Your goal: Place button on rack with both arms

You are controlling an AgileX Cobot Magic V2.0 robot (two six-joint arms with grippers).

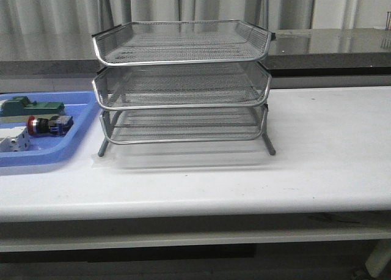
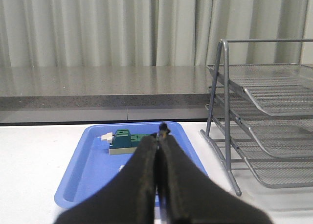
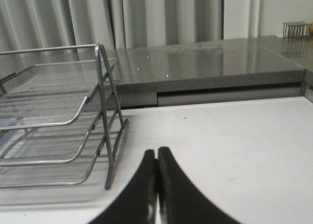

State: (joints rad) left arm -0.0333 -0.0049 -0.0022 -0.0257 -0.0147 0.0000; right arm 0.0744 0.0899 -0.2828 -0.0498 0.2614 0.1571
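Note:
The button (image 1: pixel 49 125), with its red head, black collar and blue-grey block, lies on its side in the blue tray (image 1: pixel 36 156) at the table's left. To the right of that tray stands the silver three-tier wire rack (image 1: pixel 183 61), its trays bare. Neither arm shows in the front view. My left gripper (image 2: pixel 161 137) is shut with nothing in it and hangs above the blue tray (image 2: pixel 83 165); its fingers hide the button there. Over the white table, beside the rack's leg (image 3: pixel 108 150), my right gripper (image 3: pixel 156 153) is shut and holds nothing.
A green block (image 1: pixel 33 107) and a white block (image 1: pixel 15 142) share the blue tray with the button. The green block (image 2: pixel 122 140) also shows beyond my left fingers. A grey counter (image 1: pixel 330 44) runs behind the table. White tabletop (image 1: pixel 330 133) lies right of the rack.

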